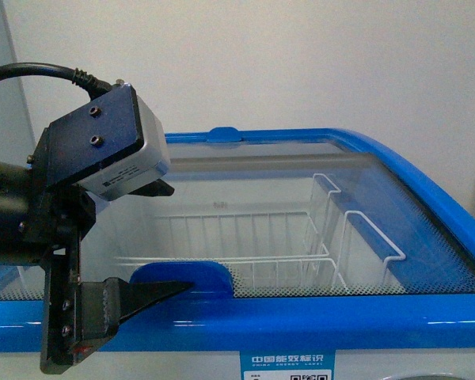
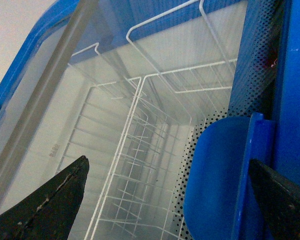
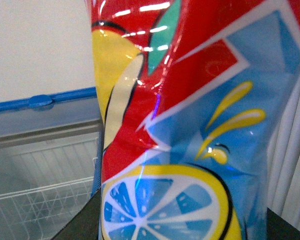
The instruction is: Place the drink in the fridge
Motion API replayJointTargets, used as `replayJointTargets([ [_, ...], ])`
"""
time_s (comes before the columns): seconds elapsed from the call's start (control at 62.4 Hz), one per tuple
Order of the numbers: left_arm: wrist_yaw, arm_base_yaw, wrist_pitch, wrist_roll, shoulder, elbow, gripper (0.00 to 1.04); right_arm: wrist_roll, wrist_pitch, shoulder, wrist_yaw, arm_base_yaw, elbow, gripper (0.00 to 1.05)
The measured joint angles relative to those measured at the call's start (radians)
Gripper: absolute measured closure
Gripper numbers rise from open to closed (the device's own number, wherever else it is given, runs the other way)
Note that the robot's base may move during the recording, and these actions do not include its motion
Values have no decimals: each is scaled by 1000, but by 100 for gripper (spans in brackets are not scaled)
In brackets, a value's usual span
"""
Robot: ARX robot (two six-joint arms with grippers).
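Filling the right wrist view, drink (image 3: 190,115) sat clamped between fingers (image 3: 77,227) of right gripper (image 3: 182,230), outside the fridge (image 1: 317,323), whose blue rim (image 3: 20,105) and baskets (image 3: 40,200) showed behind it. Label (image 3: 200,55): red, lemon print. At fridge's front edge hung left gripper (image 1: 174,237), jaws wide apart, holding nothing; blue lid handle (image 1: 191,274) lay between its fingers (image 1: 142,294). Contact with handle: could not tell.

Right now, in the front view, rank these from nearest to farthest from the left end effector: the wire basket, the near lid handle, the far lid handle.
1. The near lid handle, on the front rim, beside the lower finger of the left end effector.
2. The wire basket, inside the fridge, under the glass.
3. The far lid handle, on the back rim.
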Motion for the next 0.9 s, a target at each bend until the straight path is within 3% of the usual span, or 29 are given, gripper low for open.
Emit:
replayJointTargets([
  [0.144,5,4,57,-2,61,44,8,0,0,0,0,0,0,63],
  [0.465,-135,7,197,7,213,215,8,0,0,0,0,0,0,63],
  [0.641,-351,0,385,23,348,350,8,0,0,0,0,0,0,63],
  [0.898,-552,2,594,-46,394,377,8,0,0,0,4,0,0,63],
])
